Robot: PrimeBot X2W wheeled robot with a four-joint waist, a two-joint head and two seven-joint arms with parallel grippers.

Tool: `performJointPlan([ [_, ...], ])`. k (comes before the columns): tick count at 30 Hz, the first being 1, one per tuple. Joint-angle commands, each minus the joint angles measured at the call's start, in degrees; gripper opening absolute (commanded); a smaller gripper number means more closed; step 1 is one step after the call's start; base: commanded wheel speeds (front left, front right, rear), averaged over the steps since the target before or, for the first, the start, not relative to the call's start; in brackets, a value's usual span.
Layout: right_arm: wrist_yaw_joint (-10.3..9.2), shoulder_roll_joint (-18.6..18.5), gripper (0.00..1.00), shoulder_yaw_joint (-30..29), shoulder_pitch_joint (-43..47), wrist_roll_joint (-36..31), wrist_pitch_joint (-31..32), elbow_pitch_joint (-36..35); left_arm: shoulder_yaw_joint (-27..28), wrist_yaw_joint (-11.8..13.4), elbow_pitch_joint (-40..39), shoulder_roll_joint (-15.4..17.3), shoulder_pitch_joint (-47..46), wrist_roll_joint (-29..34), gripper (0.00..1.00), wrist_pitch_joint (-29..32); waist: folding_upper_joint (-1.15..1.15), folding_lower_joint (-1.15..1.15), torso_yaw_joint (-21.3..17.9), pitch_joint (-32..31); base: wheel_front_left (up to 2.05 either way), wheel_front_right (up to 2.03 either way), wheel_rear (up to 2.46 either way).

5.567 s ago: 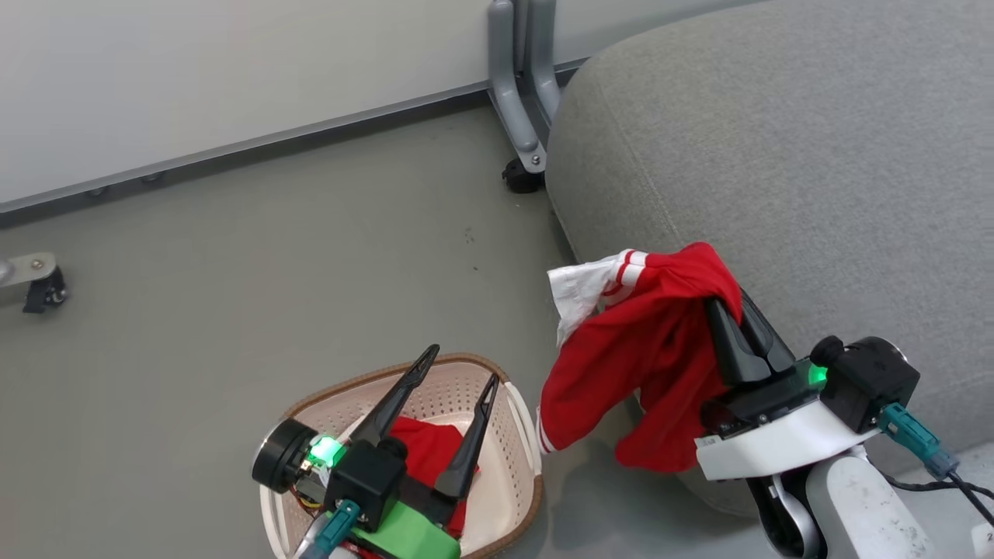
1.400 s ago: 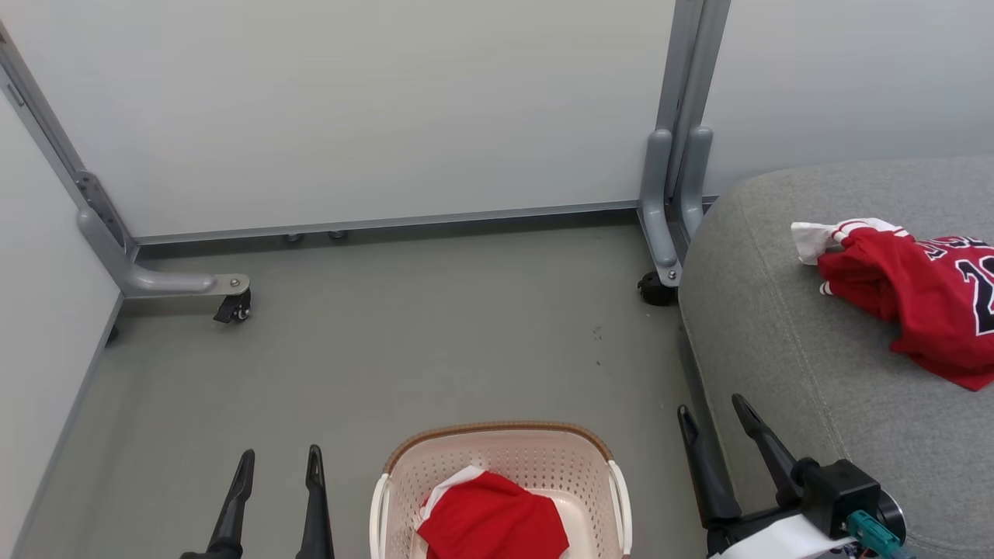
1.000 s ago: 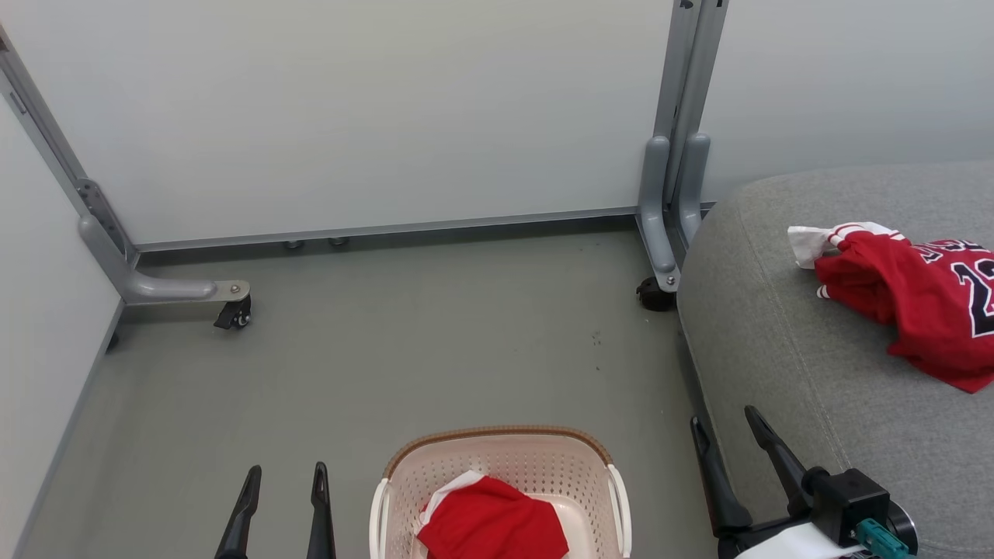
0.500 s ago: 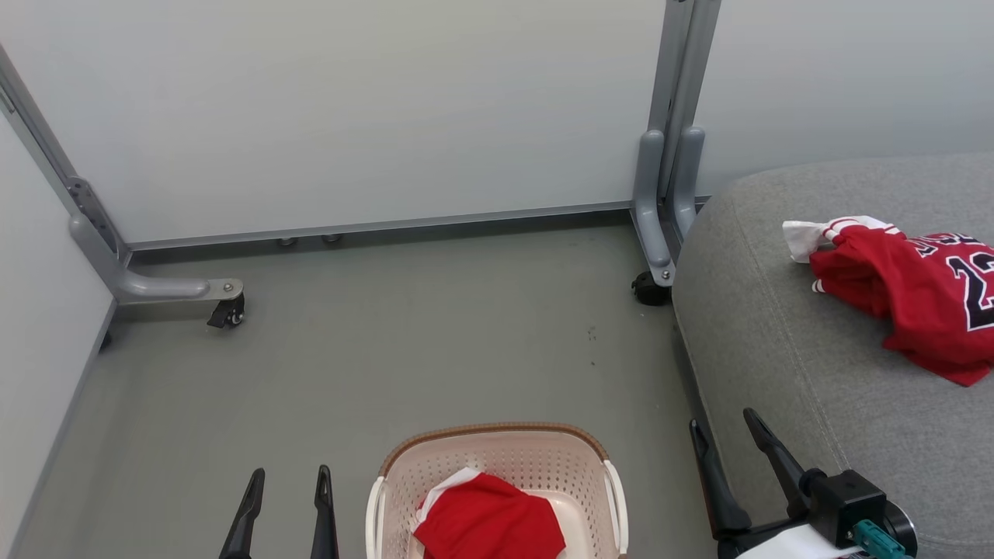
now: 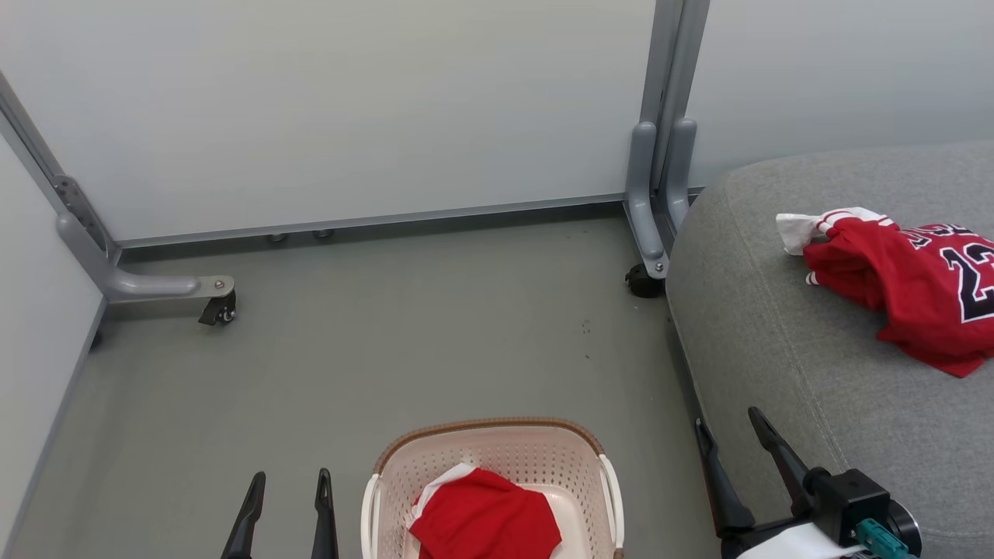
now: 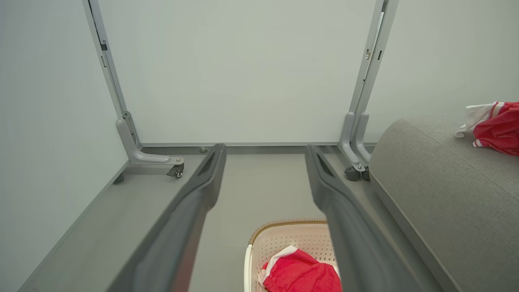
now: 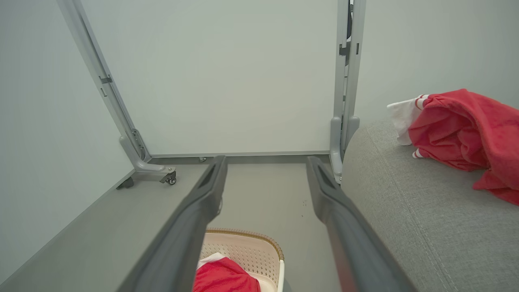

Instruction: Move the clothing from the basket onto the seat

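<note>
A red jersey (image 5: pixel 908 291) with a black 23 lies crumpled on the grey seat (image 5: pixel 784 341), its white trim toward the wall; it also shows as the jersey (image 7: pixel 458 134) and the jersey (image 6: pixel 496 127). A second red garment (image 5: pixel 485 524) lies inside the cream basket (image 5: pixel 489 458) on the floor. My left gripper (image 5: pixel 287 481) stands open to the left of the basket, holding nothing. My right gripper (image 5: pixel 730 423) stands open between the basket and the seat's edge, also holding nothing. The basket (image 6: pixel 284 239) and the basket (image 7: pixel 247 247) sit below the fingers.
White partition panels on grey metal frames close the back and left. One caster foot (image 5: pixel 217 307) stands at the left, another caster (image 5: pixel 643 281) right by the seat's corner. Grey floor (image 5: pixel 388 341) stretches between the basket and the wall.
Over five seconds the right gripper let go of the jersey, which now lies on the seat. In the last second the camera has shifted slightly; both grippers stay low and open.
</note>
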Motion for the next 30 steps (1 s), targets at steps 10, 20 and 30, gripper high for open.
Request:
performJointPlan([
  [10,-0.01,-0.3,1.00,-0.5,-1.8,-0.6,-0.2,0.0,-0.1,-0.4,2.7,0.1,-2.8,1.1,1.00,0.0,0.00,0.00,0.1,3.9,0.00,0.00,0.00],
  [20,-0.01,-0.6,1.00,-3.9,-9.1,-1.8,-0.2,-2.4,-2.5,-2.3,7.0,0.1,-12.9,1.0,1.00,0.0,0.00,0.00,0.9,18.4,0.00,0.00,0.00],
  [30,-0.01,-1.2,1.00,-7.5,-18.8,-3.3,-0.2,-5.7,-8.0,-6.2,18.7,0.1,-30.7,5.1,1.00,0.0,0.00,0.00,0.5,35.5,0.00,0.00,0.00],
])
